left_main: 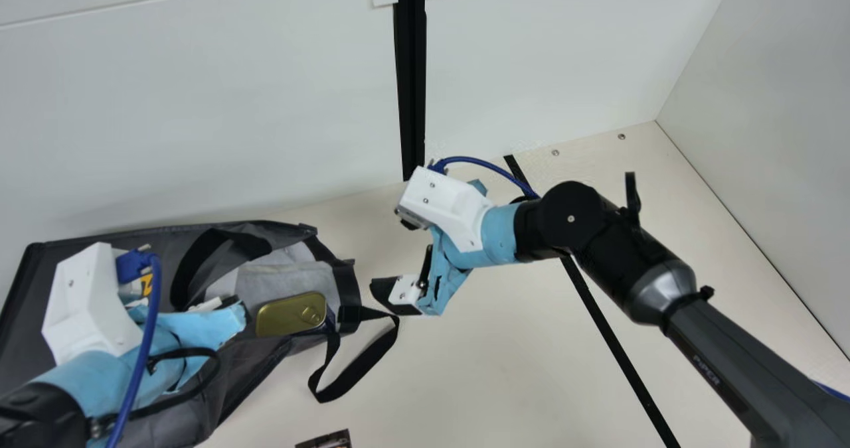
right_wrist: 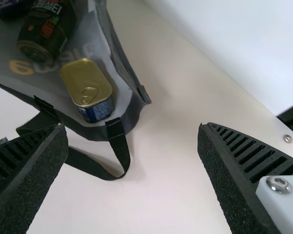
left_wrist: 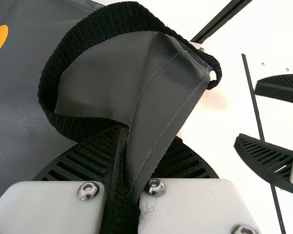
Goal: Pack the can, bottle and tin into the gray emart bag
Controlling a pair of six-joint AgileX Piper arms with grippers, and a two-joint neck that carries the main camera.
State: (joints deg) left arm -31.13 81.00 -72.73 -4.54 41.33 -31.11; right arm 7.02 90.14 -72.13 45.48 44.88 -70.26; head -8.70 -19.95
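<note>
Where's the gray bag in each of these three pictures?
Main view: the gray bag covers the left side, partly behind the left arm.
Left wrist view: upper left to centre, an edge pinched in the left gripper.
Right wrist view: upper left corner, the gold tin in its opening.
Shared landmark: black strap webbing on the bag.

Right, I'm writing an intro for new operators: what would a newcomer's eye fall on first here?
Probably the gold-lidded tin, bright just inside the mouth of the gray bag in the main view. Next, the right gripper, spread open outside that mouth. In the left wrist view, the left gripper stands out, pinching the bag's fabric edge and black strap.
</note>
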